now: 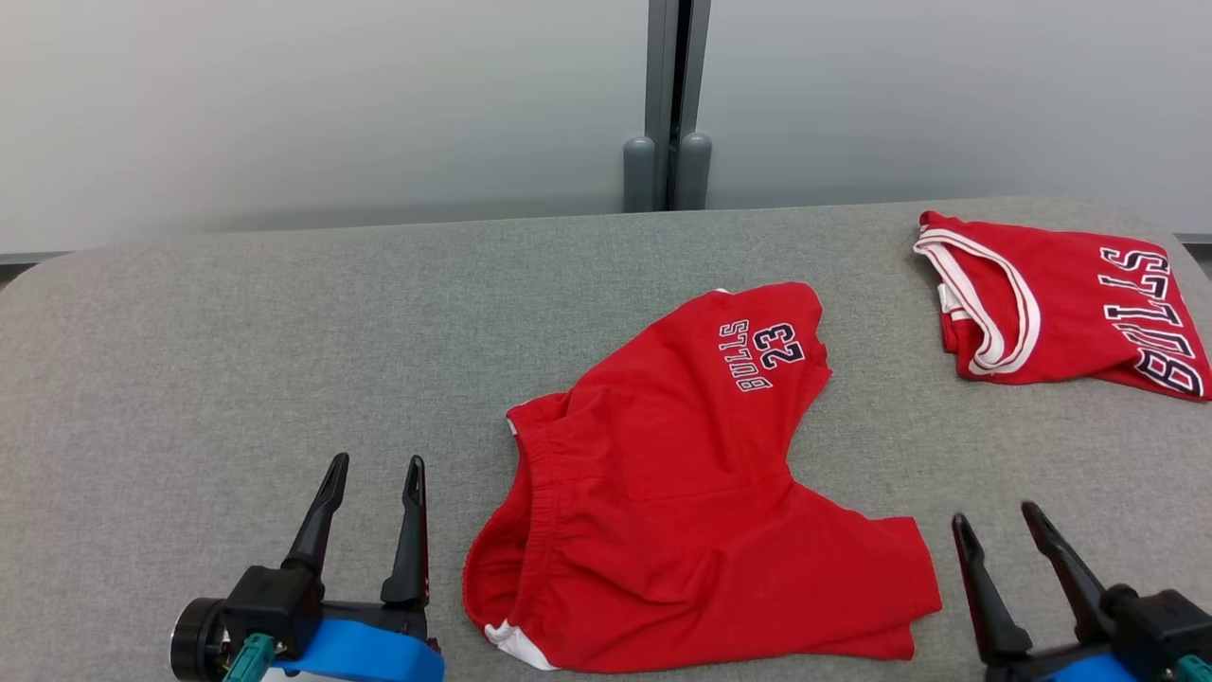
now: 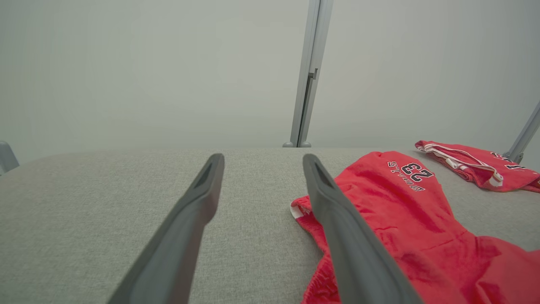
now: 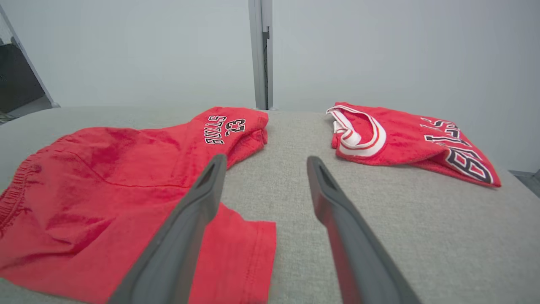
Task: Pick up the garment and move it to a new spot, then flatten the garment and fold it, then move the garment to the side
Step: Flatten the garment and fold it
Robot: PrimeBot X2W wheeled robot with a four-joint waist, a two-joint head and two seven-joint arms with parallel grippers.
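Observation:
The garment, a pair of red shorts (image 1: 682,493) printed "BULLS 23", lies crumpled in the middle of the grey padded table (image 1: 284,360), waistband toward the left. My left gripper (image 1: 376,464) stands open just left of the waistband, with nothing between its fingers. My right gripper (image 1: 994,516) stands open at the lower right, beside the near leg hem and apart from it. In the left wrist view the shorts (image 2: 405,211) lie right of the open gripper (image 2: 262,160). In the right wrist view the shorts (image 3: 126,169) lie to the left, partly under the left finger of the open gripper (image 3: 265,160).
A second red garment, a folded jersey (image 1: 1060,303) with white trim and "BULLS" lettering, lies at the table's far right corner. A grey partition post (image 1: 668,104) stands behind the table's far edge. Bare grey surface stretches left of the shorts.

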